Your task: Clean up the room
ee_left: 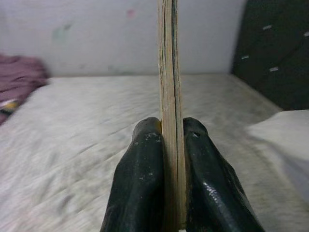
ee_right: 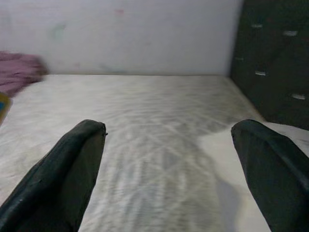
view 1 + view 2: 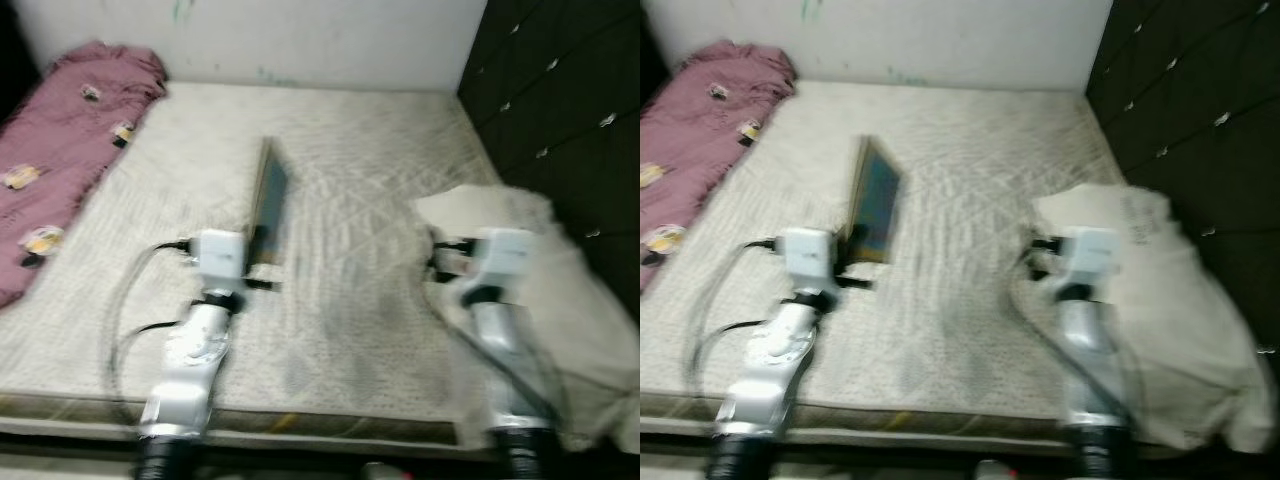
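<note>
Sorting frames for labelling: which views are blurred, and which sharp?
Both eye views are motion-blurred, smearing the arms and the white bedding; the left wrist view is sharp on the fingers clamping the book; the right wrist view is soft, mattress streaked.

No text, label, brand or number can be read anywhere. The white sheet [image 3: 1160, 300] beside the right gripper's fingers [image 2: 72, 174] carries faint grey marks, too blurred to make out. The pink blanket [image 3: 60, 150] bears small printed patches, also illegible.

Mattress [image 3: 380, 200] off-white, diamond-quilted; blanket [image 3: 60, 160] mauve, small yellowish prints, blurred; headboard [image 3: 560, 100] black, tufted; book [image 3: 268, 205] cover blue-green.
</note>
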Motion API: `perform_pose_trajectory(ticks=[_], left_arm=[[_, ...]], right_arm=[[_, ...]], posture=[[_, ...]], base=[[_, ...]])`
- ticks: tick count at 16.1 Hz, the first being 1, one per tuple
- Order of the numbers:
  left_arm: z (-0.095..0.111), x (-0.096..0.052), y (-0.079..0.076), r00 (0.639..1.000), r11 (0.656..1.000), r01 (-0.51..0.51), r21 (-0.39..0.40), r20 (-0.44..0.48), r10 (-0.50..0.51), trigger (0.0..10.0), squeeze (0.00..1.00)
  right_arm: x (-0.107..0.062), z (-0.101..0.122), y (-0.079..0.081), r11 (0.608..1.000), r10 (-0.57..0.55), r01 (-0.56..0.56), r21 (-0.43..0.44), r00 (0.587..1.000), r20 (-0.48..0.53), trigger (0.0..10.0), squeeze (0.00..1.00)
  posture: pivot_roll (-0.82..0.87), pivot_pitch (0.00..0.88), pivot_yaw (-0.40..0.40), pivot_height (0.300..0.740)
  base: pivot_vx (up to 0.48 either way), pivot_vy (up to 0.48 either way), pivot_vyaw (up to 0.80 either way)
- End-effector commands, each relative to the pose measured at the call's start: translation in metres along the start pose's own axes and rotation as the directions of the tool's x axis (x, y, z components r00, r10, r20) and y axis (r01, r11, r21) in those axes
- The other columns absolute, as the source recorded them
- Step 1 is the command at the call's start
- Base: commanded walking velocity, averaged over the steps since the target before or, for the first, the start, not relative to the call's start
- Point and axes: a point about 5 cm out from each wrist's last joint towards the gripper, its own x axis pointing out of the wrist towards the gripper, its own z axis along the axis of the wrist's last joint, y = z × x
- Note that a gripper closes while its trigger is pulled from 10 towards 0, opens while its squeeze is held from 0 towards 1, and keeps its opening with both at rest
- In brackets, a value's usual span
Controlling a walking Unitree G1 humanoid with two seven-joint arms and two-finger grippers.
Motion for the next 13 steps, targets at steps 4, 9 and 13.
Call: perform_pose_trajectory(ticks=[4, 9, 13], left_arm=[[0.0071, -0.0021, 0.0072, 0.998, 0.999, -0.038, -0.009, 0.043, 0.039, 10.0, 0.0], [0.0044, -0.0037, 0.0069, 0.999, 0.999, -0.034, 0.007, 0.033, 0.033, 10.0, 0.0], [0.0061, -0.0025, 0.0056, 0.999, 1.0, -0.012, -0.004, 0.039, 0.012, 10.0, 0.0]], right_arm=[[-0.0009, 0.0007, -0.0038, 1.0, -0.005, 0.005, -0.006, 1.0, -0.003, 10.0, 0.0], [-0.0014, -0.0006, -0.0044, 1.0, -0.004, 0.004, -0.013, 1.0, -0.006, 10.0, 0.0], [-0.0008, -0.0003, -0.004, 1.0, -0.007, 0.007, -0.014, 1.0, -0.006, 10.0, 0.0]], posture=[[-0.11, 0.0, 0.013, 0.74], [-0.12, 0.0, 0.013, 0.74], [-0.12, 0.0, 0.013, 0.74]], base=[[0.0, 0.0, -0.51], [0.0, 0.0, -0.39], [0.0, -0.065, 0.0]])
